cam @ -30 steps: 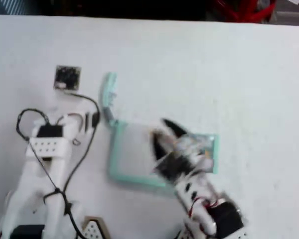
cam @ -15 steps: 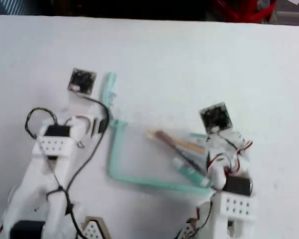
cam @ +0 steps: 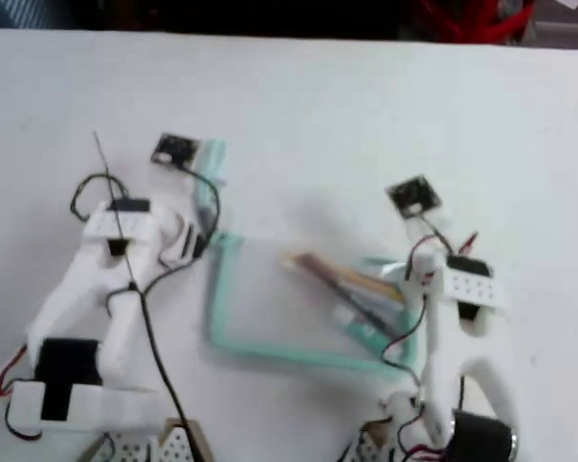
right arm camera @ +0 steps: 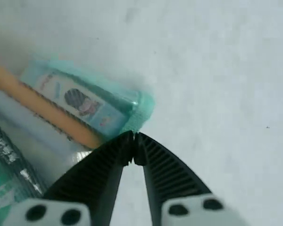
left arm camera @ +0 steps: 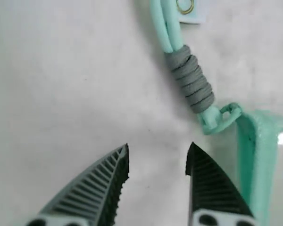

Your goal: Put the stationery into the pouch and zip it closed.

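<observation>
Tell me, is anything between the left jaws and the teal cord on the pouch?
Nothing visible. The left gripper holds its jaws open over the bare table, and the teal cord lies just ahead of them.

I've got a white table (cam: 347, 106) running edge to edge under everything. Past its far edge there's a dark strip (cam: 270, 14), with a red object (cam: 467, 19) at the right end and a blue-striped patch (cam: 14, 12) in the left corner.
</observation>
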`<state>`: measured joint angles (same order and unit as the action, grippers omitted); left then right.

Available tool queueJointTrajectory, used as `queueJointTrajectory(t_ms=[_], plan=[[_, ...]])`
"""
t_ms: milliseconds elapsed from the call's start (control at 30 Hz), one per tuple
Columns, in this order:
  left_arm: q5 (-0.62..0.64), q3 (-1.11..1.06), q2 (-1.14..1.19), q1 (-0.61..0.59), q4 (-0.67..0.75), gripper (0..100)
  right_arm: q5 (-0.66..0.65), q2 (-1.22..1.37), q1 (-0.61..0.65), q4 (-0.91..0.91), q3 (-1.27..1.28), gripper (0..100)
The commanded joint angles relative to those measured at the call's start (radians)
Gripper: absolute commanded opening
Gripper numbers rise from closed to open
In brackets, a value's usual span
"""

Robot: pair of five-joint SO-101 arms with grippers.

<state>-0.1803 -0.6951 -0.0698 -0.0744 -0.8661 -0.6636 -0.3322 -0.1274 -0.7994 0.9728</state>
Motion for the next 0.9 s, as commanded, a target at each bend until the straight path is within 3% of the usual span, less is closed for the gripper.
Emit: queueJointTrajectory(t_ms=[0,167,633,867], plan=[[-0.014,0.051,0.002,0.061,-0.005,23,0.014,0.120,0.101,-0.024,-0.092,1.8],[-0.005,0.063,0.002,0.174,0.017,25,0.092,0.255,0.174,-0.031,-0.278,1.8],[0.086,0.138,0.004,0.074,0.166,25,0.192,0.509,0.374,-0.031,-0.666,1.8],[0.087,0.150,0.004,0.035,0.176,25,0.241,0.461,0.354,-0.067,-0.681,1.8]])
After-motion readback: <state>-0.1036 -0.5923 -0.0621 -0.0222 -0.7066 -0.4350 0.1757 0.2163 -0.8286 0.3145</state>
